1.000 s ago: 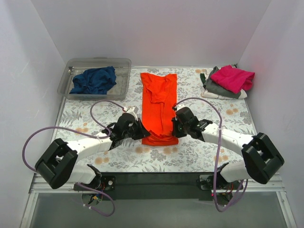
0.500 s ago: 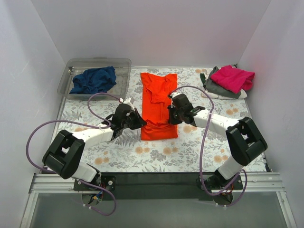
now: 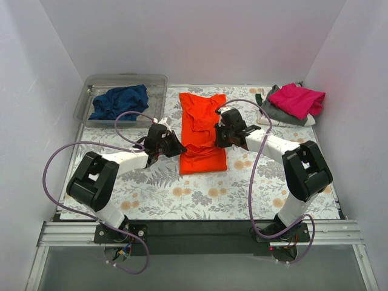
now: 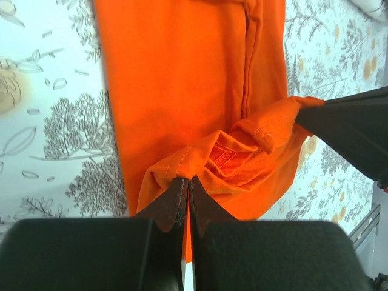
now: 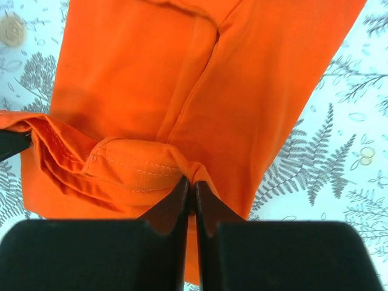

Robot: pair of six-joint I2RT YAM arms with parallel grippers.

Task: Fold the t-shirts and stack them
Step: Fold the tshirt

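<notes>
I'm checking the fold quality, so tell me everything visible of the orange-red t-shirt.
The orange-red t-shirt is soft, plain cloth, folded into a long narrow strip lying lengthwise mid-table on the floral table cover. A seam-like crease runs down it. Its near hem, stitching showing, is raised and bunched over the body, pinched at one corner by the shut left hand and at the other by the shut right hand. Nothing else touches it.
</notes>
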